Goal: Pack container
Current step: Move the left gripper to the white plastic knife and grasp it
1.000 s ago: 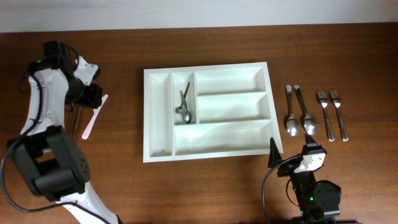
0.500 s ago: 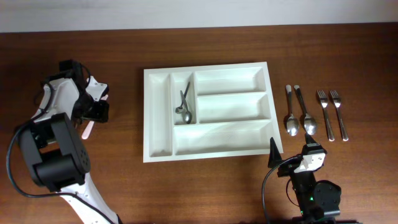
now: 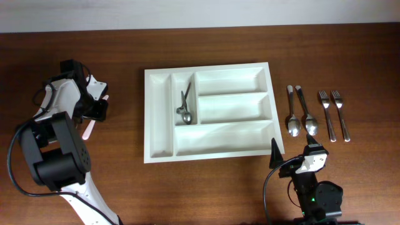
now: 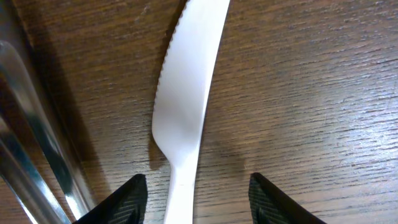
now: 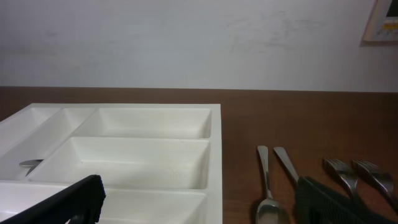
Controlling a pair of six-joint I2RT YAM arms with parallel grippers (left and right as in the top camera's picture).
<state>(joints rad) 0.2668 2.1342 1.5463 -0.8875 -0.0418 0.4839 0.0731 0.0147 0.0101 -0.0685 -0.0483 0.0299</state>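
Observation:
The white five-compartment container [image 3: 209, 67] lies mid-table, with two small metal spoons [image 3: 185, 106] in its second narrow compartment. My left gripper [image 3: 95, 107] is left of the container, low over a white plastic knife [image 3: 87, 129]. In the left wrist view the jaws [image 4: 198, 191] are open, one finger on each side of the knife [image 4: 186, 93] handle. My right gripper [image 3: 292, 147] is open and empty at the front right; in its wrist view the jaws [image 5: 199, 208] frame the container's right edge.
Two metal spoons [image 3: 300, 114] and two forks [image 3: 333, 112] lie in a row right of the container, also in the right wrist view [image 5: 267, 186]. Metal cutlery handles [image 4: 37, 143] lie just left of the plastic knife.
My left gripper has swung toward the front and right and come down over the white knife. The right arm has not moved.

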